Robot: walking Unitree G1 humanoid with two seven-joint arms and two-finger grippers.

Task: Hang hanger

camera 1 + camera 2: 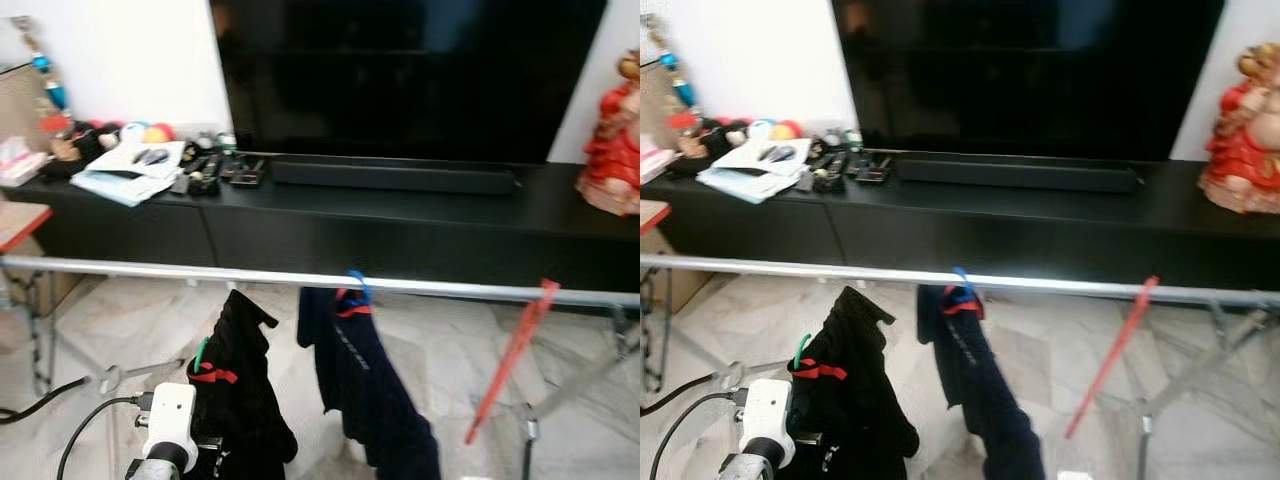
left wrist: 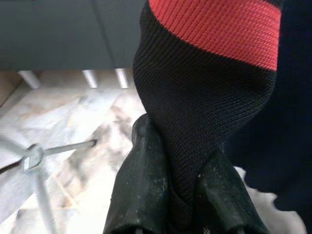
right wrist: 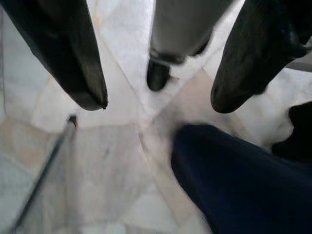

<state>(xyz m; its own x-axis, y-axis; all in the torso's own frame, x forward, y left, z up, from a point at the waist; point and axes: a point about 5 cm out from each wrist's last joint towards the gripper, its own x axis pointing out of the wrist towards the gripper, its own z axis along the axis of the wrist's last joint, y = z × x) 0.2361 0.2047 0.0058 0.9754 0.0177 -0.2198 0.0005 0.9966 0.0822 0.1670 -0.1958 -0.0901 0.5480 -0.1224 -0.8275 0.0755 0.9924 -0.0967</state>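
A silver clothes rail crosses in front of me. Below it hangs a black garment with a red band, on a green hanger whose hook sits under the rail and apart from it. My left gripper is shut on that garment's knit fabric, just under the red band. A navy garment hangs from the rail on a blue hanger. A bare red hanger dangles from the rail further right. My right gripper is open over the marble floor, above navy cloth.
Behind the rail runs a low black TV cabinet with a large TV, a soundbar, remotes and papers, and a red figurine. The rack's metal legs and a black cable lie at floor level.
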